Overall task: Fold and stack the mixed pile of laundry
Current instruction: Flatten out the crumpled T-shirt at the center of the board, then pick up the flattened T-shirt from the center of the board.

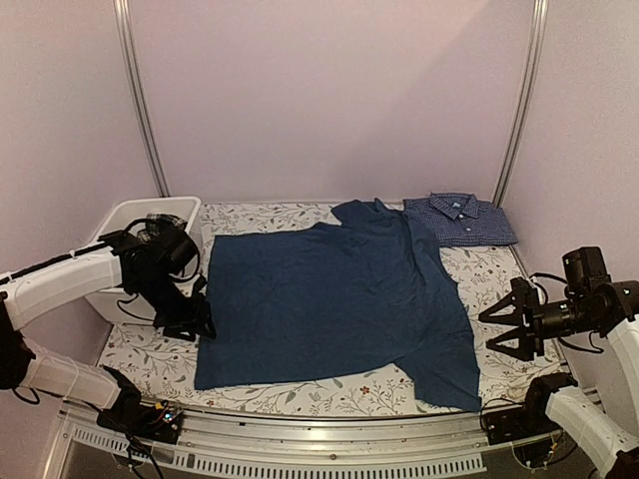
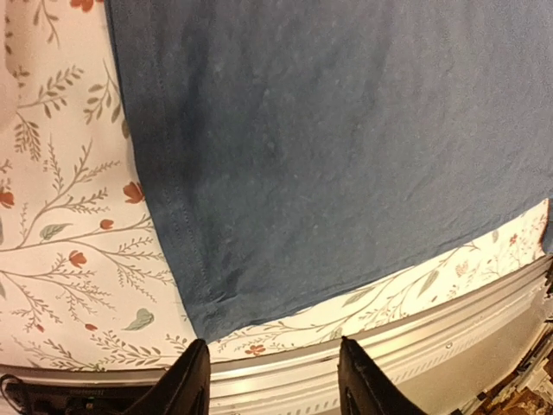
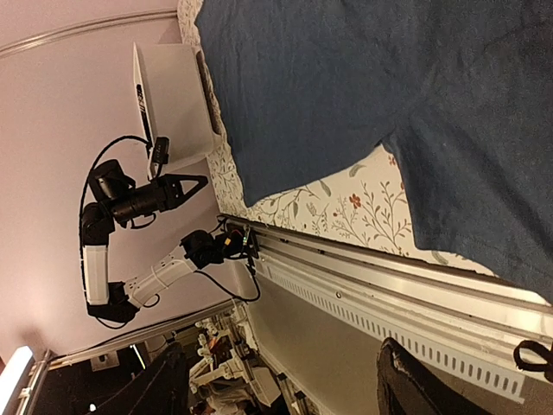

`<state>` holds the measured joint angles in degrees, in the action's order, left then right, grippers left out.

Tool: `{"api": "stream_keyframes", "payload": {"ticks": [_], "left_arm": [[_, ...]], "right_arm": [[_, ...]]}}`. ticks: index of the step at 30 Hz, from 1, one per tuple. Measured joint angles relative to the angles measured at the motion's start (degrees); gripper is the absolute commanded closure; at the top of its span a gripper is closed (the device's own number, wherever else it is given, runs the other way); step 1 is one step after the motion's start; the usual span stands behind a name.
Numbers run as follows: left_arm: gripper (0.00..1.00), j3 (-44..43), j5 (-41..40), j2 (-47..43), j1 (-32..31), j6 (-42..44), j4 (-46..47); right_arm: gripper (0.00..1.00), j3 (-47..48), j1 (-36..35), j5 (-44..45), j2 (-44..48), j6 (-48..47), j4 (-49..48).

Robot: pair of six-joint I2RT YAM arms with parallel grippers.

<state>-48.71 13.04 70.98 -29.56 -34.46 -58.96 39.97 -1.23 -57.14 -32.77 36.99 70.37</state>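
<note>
The T-shirt (image 1: 329, 299) is dark blue all over. The button-up shirt (image 1: 461, 220) has tiny blue and white checks. The cloth (image 1: 160, 222) in the tub is black and white plaid. The tub (image 1: 165, 202) is white. The tablecloth (image 1: 150, 364) is white with green leaves and little red flowers. The left gripper (image 2: 273, 341) and the right gripper (image 1: 485, 331) are black.

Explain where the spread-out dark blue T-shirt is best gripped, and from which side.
Probably its near-left hem corner, approached from the left: the dark blue T-shirt lies flat, that corner ends on bare floral tablecloth, and the open left tool is closest.
</note>
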Motion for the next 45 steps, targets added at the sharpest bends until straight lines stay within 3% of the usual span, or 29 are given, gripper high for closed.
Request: {"api": "stream_keyframes", "payload": {"ticks": [6,9,16,24,30,36,39,42,45], "left_arm": [[0.46,-4.0,0.2,-0.5,0.0,-0.1,3.4],[0.45,-6.1,0.3,1.4,0.0,0.3,6.2],[0.45,-10.3,-0.4,9.1,0.1,3.1,13.0],[0.45,-11.2,-0.8,16.7,3.6,6.0,17.7],[0.45,-12.4,-0.3,19.0,4.7,6.7,20.1],[0.46,-12.5,-0.2,21.3,4.9,6.6,21.4],[0.50,-12.5,-0.3,22.9,4.9,5.8,21.9],[0.69,-12.5,-0.8,24.6,4.9,5.0,22.2],[0.75,-12.3,-1.7,27.0,5.1,4.0,22.1]], "right_arm": [[0.57,6.6,-0.1,10.8,-10.3,-7.1,-9.4],[0.64,8.2,-0.2,19.5,-20.8,-8.7,-16.9],[0.65,16.8,-0.2,32.3,-49.5,-14.3,-31.4],[0.64,27.2,-0.2,35.4,-68.3,-20.9,-37.4],[0.58,31.9,-1.3,35.7,-76.5,-25.0,-37.5],[0.59,32.0,-3.4,35.9,-79.1,-27.5,-36.9],[0.73,32.0,-4.2,37.3,-79.4,-28.5,-37.0],[0.94,31.6,-4.4,39.1,-79.4,-29.3,-37.2],[1.00,30.4,-4.4,42.0,-79.1,-29.1,-38.1]]}}
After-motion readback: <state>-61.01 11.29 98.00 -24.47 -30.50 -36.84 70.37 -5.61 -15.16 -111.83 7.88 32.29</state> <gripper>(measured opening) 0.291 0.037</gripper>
